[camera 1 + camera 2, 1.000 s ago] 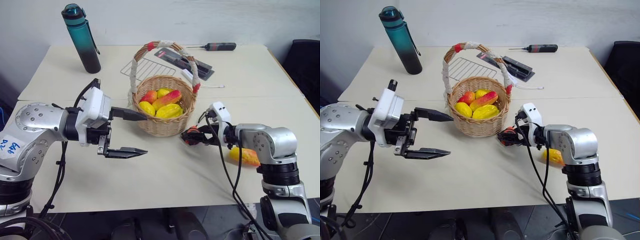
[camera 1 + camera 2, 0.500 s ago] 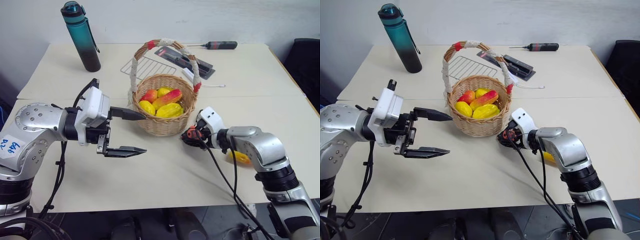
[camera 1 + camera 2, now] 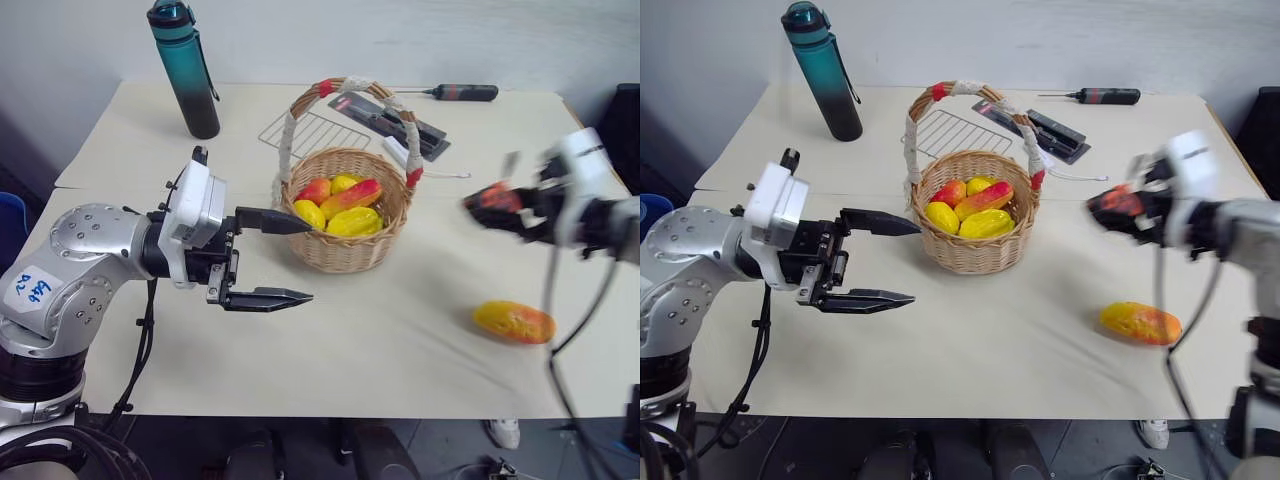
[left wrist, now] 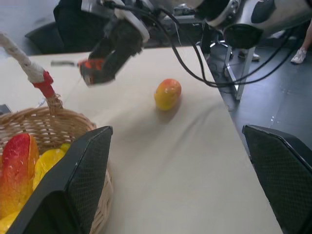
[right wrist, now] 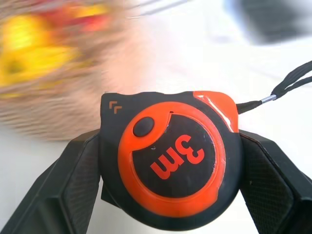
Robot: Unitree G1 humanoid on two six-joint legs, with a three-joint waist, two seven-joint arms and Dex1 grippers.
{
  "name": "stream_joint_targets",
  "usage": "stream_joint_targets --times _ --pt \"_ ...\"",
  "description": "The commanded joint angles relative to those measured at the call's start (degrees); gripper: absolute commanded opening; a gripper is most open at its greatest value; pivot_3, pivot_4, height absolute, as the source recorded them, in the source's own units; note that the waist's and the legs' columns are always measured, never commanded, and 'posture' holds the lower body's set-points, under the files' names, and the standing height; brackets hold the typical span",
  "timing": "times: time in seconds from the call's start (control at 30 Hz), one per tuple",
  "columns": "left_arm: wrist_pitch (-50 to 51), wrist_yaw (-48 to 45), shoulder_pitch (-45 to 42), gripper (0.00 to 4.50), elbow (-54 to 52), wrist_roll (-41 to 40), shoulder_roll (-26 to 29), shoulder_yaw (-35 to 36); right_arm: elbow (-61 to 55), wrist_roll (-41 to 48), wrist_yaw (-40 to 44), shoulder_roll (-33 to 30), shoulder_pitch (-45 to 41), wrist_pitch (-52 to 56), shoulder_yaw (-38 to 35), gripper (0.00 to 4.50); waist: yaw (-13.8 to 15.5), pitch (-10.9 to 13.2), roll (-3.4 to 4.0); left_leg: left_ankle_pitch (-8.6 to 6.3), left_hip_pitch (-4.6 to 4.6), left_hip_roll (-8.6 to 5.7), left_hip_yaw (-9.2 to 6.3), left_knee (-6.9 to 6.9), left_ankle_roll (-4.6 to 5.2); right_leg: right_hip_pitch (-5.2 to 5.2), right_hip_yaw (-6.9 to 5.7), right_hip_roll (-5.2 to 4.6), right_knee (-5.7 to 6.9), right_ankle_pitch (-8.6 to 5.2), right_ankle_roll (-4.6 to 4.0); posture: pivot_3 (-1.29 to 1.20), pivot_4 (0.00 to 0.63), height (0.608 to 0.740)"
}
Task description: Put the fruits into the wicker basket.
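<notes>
The wicker basket point(image 3: 345, 250) stands mid-table with several yellow and red fruits point(image 3: 345, 205) inside. One yellow-orange mango point(image 3: 514, 322) lies on the table toward the front right, apart from the basket. My left gripper point(image 3: 305, 260) is open, level, just left of the basket, with nothing between its fingers. Raised over the table's right side, my right gripper point(image 3: 1118, 205) is shut on an orange-black tape measure point(image 5: 170, 161). In the left wrist view the mango point(image 4: 167, 93) sits beyond the basket's rim point(image 4: 48, 122).
A teal bottle point(image 3: 190, 70) stands at the back left. Behind the basket lie a wire rack point(image 3: 310, 130), a black packaged tool point(image 3: 390, 115) and a screwdriver point(image 3: 460, 92). The table's front edge runs closest to the mango.
My right gripper has swung up and to the right, away from the basket, carrying the tape measure, and the whole mango now shows. The camera view has shifted. The left gripper has stayed put.
</notes>
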Motion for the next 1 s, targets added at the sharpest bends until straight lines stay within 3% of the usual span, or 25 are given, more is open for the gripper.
stream_joint_targets --times 0.03,0.1,0.2,0.37,0.47,0.6,0.77,0.9,1.0 --pt "0.3 1.1 -1.3 4.50 -1.5 -1.8 -1.0 0.5 8.0 -4.1 0.0 -5.8 7.2 -5.1 -6.0 3.46 0.3 0.0 0.00 0.00 0.00 0.00 0.00 0.00 0.00 0.01 0.00 0.00 -0.01 0.00 0.00 0.00 0.150 0.740" --pt "0.3 1.3 -1.2 4.50 -2.1 -1.9 -1.7 0.0 13.7 -6.3 -4.3 -5.6 11.9 -6.0 -11.2 3.46 0.5 0.0 -0.01 0.00 -0.02 -0.01 0.00 -0.02 0.00 0.02 0.02 0.00 -0.04 0.00 0.01 0.00 0.150 0.740" --pt "0.5 1.4 -1.3 4.50 -2.1 -2.0 -2.1 -0.3 13.0 -5.2 -6.0 -2.2 17.1 -6.7 -15.0 3.46 0.4 0.0 0.05 0.02 -0.05 -0.04 0.02 0.04 0.03 0.00 0.09 -0.02 0.03 0.01 0.05 0.00 0.150 0.740" --pt "0.1 0.9 -2.1 4.50 -1.0 -1.1 -2.1 -0.9 13.7 -7.3 -9.9 2.8 23.4 -10.6 -15.3 3.46 -1.0 0.0 0.08 0.25 0.21 -0.07 0.16 0.09 -0.11 0.08 0.37 0.06 0.34 0.02 0.06 0.00 0.150 0.740" --pt "-0.2 0.4 -2.5 4.50 -0.2 -0.7 -1.8 -0.9 14.8 -7.4 -9.1 3.2 26.1 -13.4 -14.9 4.47 -1.2 0.0 0.10 0.53 0.25 -0.19 0.07 0.07 -0.13 0.10 0.42 0.05 0.43 0.11 0.08 0.00 0.150 0.740" --pt "-0.6 0.1 -2.5 4.50 0.4 0.2 -1.7 -1.0 15.6 -6.6 -6.4 0.9 26.8 -16.5 -15.6 4.47 -1.8 0.0 0.09 0.73 0.33 -0.35 0.07 0.01 -0.03 0.20 0.56 0.01 0.42 0.25 0.30 0.00 0.150 0.740" --pt "-0.2 1.6 -1.4 4.50 0.0 0.7 -1.2 0.7 17.7 -5.7 1.4 -7.0 22.1 -22.6 -15.0 4.47 -2.2 0.1 0.22 0.76 0.38 -0.48 0.00 -0.12 0.04 0.33 0.55 -0.08 0.41 0.22 0.34 0.00 0.150 0.740" --pt "1.7 2.8 2.4 4.50 -1.2 -1.1 2.3 6.2 8.8 1.4 14.0 -10.8 16.6 -23.3 -10.3 4.47 -3.1 0.1 0.17 0.75 0.32 -0.44 -0.25 -0.20 -0.03 0.35 0.55 0.03 0.41 0.19 0.32 0.00 0.150 0.740" --pt "1.8 3.3 7.8 4.50 -0.3 0.6 6.0 11.6 1.4 8.8 21.0 -10.1 11.1 -21.5 -7.0 4.47 -3.2 0.1 0.13 0.67 0.36 -0.43 -1.00 -0.17 -0.29 0.52 0.57 0.33 0.40 0.15 0.28 0.00 0.150 0.740"
